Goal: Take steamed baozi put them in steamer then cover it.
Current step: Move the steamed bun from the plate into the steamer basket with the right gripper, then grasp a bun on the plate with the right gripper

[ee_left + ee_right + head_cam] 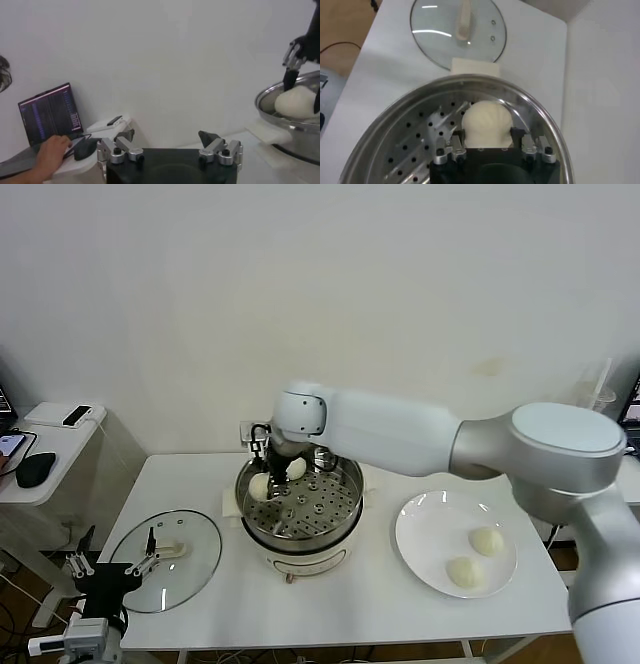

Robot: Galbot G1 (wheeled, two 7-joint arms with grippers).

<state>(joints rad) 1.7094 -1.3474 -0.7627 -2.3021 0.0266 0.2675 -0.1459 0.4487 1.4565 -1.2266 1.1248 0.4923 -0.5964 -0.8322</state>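
The steamer (pixel 335 509) stands mid-table, a shiny steel pot with a perforated tray (pixel 405 145). My right gripper (pixel 487 134) reaches down inside it by the rim nearest the cover, shut on a cream-white baozi (pixel 487 120) held low at the tray. In the head view this gripper (pixel 268 474) has a bun (pixel 260 485) beside the left rim and a second bun (pixel 296 469) close behind it. Two more baozi (pixel 486 541) (pixel 463 572) lie on the white plate (pixel 420 529). The glass cover (pixel 180 574) lies flat, left of the steamer. My left gripper (pixel 112 564) is parked open at the front left.
A white pad (pixel 472 65) lies between the steamer and the cover. Left of the table is a side desk with a laptop (pixel 50 112), a mouse (pixel 35 469) and a person's hand (pixel 50 152). The wall runs close behind the table.
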